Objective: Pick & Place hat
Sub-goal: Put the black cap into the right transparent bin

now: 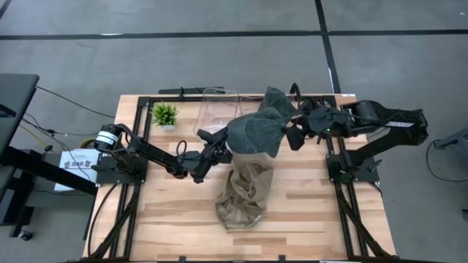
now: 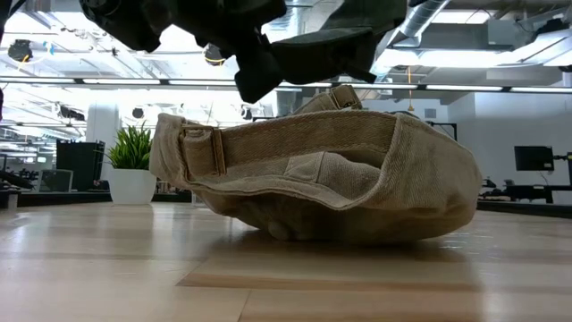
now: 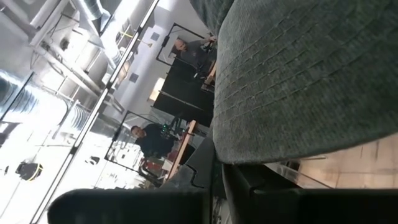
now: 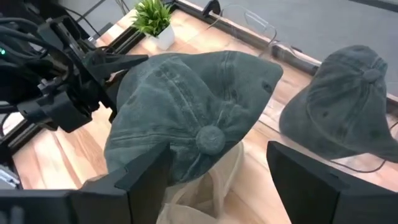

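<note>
A dark grey hat (image 1: 256, 131) (image 4: 186, 118) hangs in the air above the middle of the table, with my left gripper (image 1: 219, 148) shut on it. Directly below it a tan hat (image 1: 245, 191) (image 2: 313, 179) lies upside down, resting on its crown. A second dark grey hat (image 1: 278, 98) (image 4: 348, 106) sits on a clear container at the far side. My right gripper (image 1: 296, 131) (image 4: 217, 152) is open, just to the right of the held hat and above it. Its fingers stand on either side of the crown button and touch nothing. My left gripper pinches the stitched brim (image 3: 249, 143) of the dark grey hat at its edge, between its two fingers. The fingers (image 4: 121, 62) come in level from the table's left. The hat is lifted clear above the tan hat, with its crown turned toward my right gripper.
The clear container (image 1: 216, 109) stands at the far middle, and a small potted plant (image 1: 164, 115) sits to its left. Black frame rails run along the left and right sides of the wooden table (image 1: 314, 212). People are at desks in the room beyond.
</note>
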